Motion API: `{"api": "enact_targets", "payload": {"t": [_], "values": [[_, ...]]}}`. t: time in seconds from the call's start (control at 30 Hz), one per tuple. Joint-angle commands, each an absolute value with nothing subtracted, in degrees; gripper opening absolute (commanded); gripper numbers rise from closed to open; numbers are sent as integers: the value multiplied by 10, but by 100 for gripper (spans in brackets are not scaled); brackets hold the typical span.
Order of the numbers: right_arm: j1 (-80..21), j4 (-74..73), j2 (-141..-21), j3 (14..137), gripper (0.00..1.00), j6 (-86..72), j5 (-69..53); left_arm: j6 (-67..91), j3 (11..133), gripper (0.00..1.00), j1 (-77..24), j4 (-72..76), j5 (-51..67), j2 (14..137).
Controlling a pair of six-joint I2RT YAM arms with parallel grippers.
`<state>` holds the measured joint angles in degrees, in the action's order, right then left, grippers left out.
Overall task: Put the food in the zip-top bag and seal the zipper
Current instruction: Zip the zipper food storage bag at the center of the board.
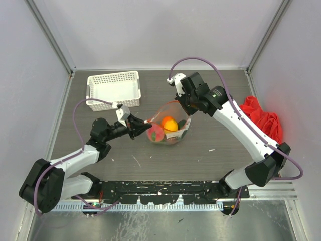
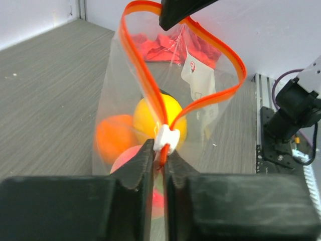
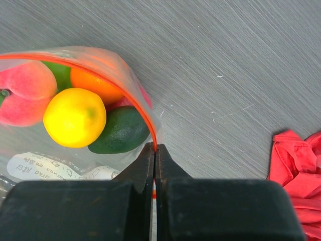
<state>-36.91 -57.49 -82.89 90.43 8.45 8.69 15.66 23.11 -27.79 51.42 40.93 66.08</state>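
Left fingers are clamped together on the tail end of the zipper, with the white slider touching their tips on the far side. Right fingers are pinched shut on the opposite end of the same orange strip.

The bag sits mid-worktop, stretched between the two arms. Its zipper's long axis runs roughly left to right in the top view, from one pair of fingers to the other. The mouth is open: in the left wrist view the two strip halves bow apart into a loop.

Fruits are inside. Yellow, dark green, orange, peach-pink and light green ones show through the plastic, and I cannot count more.

My read is that loading is done and sealing is left. The slider has to travel the whole strip toward the right fingers. The left arm is nearer the slider but grips the strip beside it, not the slider itself, so a regrasp seems needed.

The worktop is flat grey woodgrain. The basket sits back-left and the red cloth lies far right, both well apart from the bag's line.
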Motion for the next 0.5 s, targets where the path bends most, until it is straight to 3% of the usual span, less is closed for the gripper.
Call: {"api": "enact_targets", "payload": {"t": [0.0,0.27,0.47], "values": [[-367,-565,-804,929,1,78,71,145,249,2,-281,536,430,631],[-368,-548,-791,947,19,96,-8,142,255,0,-283,463,416,583],[-397,-537,-787,968,47,143,-91,141,255,0,-284,429,406,564]]}}
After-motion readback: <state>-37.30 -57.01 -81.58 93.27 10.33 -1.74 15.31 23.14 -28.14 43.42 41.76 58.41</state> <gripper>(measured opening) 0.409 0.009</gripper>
